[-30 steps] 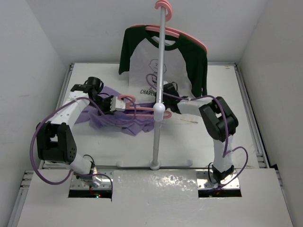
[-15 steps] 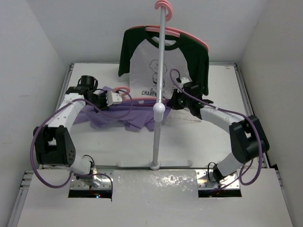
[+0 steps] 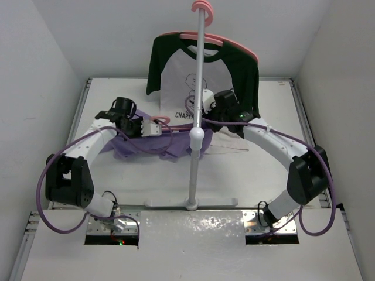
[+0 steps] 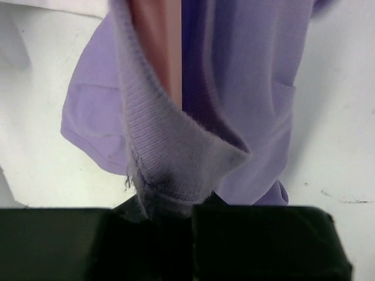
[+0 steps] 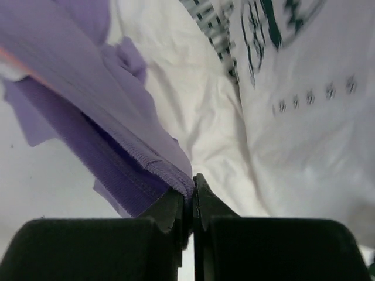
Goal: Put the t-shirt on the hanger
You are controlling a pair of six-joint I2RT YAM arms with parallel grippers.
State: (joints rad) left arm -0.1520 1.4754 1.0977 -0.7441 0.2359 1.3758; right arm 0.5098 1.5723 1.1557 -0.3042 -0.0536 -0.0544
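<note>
The lavender t-shirt (image 3: 149, 145) lies bunched on the table left of the pole, with its upper edge lifted between both grippers. The pink hanger (image 3: 161, 120) shows its hook by the left gripper, and its arm (image 4: 155, 47) runs inside the collar. My left gripper (image 3: 147, 127) is shut on the ribbed collar (image 4: 176, 175), its jaws pinching the fabric. My right gripper (image 3: 205, 112), behind the pole, is shut on a ribbed edge of the t-shirt (image 5: 146, 170), which is stretched taut to the left.
A metal stand pole (image 3: 198, 88) rises from the table's front middle. A white printed shirt with dark green sleeves (image 3: 202, 76) hangs on another pink hanger (image 3: 234, 48) at the back, and shows in the right part of the right wrist view (image 5: 293, 117). White walls close both sides.
My right gripper has swung up and slightly back with the shirt edge in it. My left gripper has shifted slightly right. The shirt's upper edge is stretched tighter between them.
</note>
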